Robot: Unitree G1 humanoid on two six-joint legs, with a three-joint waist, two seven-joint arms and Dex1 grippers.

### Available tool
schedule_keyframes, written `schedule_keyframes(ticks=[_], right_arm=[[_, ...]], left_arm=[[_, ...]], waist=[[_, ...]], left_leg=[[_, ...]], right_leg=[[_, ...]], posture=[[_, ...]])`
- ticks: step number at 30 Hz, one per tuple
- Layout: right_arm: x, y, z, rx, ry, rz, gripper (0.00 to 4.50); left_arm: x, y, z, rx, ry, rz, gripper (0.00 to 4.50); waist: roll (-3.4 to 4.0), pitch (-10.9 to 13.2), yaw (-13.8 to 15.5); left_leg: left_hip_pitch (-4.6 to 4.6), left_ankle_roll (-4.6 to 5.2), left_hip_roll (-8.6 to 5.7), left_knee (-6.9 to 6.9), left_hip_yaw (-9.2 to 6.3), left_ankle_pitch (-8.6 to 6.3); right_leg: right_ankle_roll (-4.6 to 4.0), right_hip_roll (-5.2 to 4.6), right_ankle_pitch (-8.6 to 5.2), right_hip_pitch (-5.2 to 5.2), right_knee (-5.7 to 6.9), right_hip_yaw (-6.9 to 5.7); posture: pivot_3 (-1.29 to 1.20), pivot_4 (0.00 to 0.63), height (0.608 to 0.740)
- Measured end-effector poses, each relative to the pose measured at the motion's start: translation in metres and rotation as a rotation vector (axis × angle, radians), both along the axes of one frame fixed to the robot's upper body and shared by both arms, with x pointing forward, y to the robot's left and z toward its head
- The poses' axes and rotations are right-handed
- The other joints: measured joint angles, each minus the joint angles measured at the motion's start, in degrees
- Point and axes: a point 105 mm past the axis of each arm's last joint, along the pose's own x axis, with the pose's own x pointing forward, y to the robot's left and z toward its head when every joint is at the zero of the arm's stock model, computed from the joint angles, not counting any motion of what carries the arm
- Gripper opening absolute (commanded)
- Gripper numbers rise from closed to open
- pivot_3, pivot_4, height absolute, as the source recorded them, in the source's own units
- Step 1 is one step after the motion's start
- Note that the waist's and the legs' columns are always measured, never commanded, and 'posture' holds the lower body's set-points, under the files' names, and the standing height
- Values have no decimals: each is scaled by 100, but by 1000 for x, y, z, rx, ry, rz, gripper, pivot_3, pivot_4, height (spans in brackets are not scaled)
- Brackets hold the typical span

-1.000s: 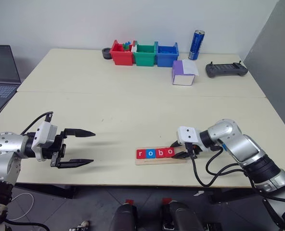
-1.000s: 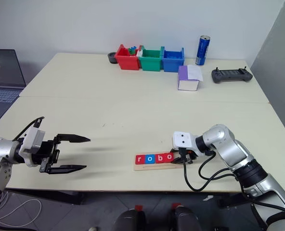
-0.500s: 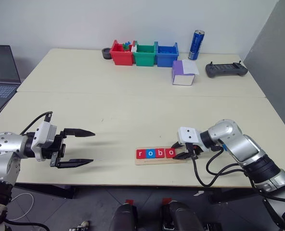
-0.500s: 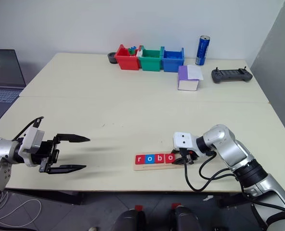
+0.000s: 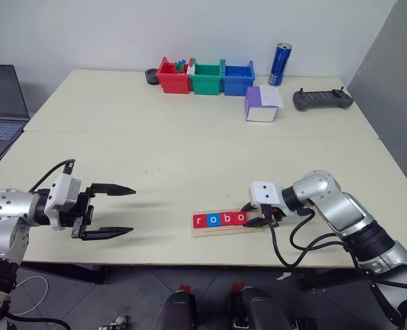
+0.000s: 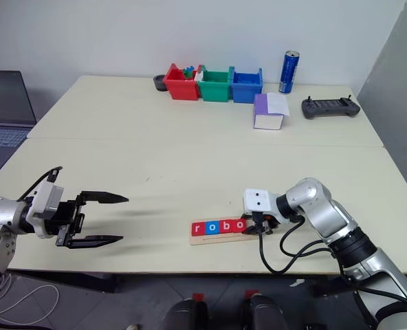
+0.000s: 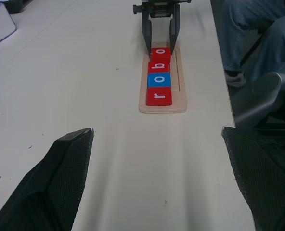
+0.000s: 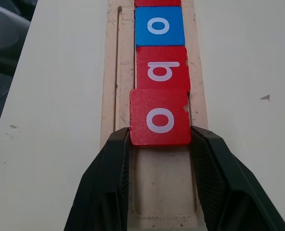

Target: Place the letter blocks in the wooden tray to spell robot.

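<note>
The wooden tray (image 5: 225, 231) lies near the table's front edge. Four letter blocks sit in it in a row: a red r (image 5: 201, 221), a blue o (image 5: 214, 220), a red b (image 5: 227, 219) and a red o (image 5: 240, 218). My right gripper (image 5: 253, 216) is at the tray's right end, shut on the red o (image 8: 160, 120), which touches the b (image 8: 162, 71). The tray floor (image 8: 164, 192) behind that block is bare. My left gripper (image 5: 132, 211) hovers wide open over the table, well left of the tray, holding nothing.
At the back stand a red bin (image 5: 173, 75), a green bin (image 5: 206, 77) and a blue bin (image 5: 238, 78), with a blue can (image 5: 280, 64), a purple-and-white box (image 5: 261, 104) and a black controller (image 5: 322, 100). A laptop (image 5: 1, 110) sits far left. A person's legs (image 7: 253, 29) are beside the table.
</note>
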Motion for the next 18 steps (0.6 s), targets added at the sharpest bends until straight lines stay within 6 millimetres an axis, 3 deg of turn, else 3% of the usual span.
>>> schedule_keyframes(ticks=[1,10,18], right_arm=[[0,0,0,0,0,0,1445],[2,0,3,1,-5,-6,4479],[-10,-2,30,84,22,10,4479]], left_arm=[[0,0,0,0,0,0,4500],[0,0,0,-1,-1,3,4500],[1,1,0,-1,-2,5,4500]], waist=[[0,0,0],[0,0,3],[0,0,8]], left_leg=[[0,0,0,0,0,0],[-1,0,-1,-1,0,0],[-2,0,-1,0,-1,0]], right_leg=[[0,0,0,0,0,0],[0,0,0,0,-2,0],[0,-1,0,0,-2,0]], posture=[[0,150,740],[0,150,740],[0,150,740]])
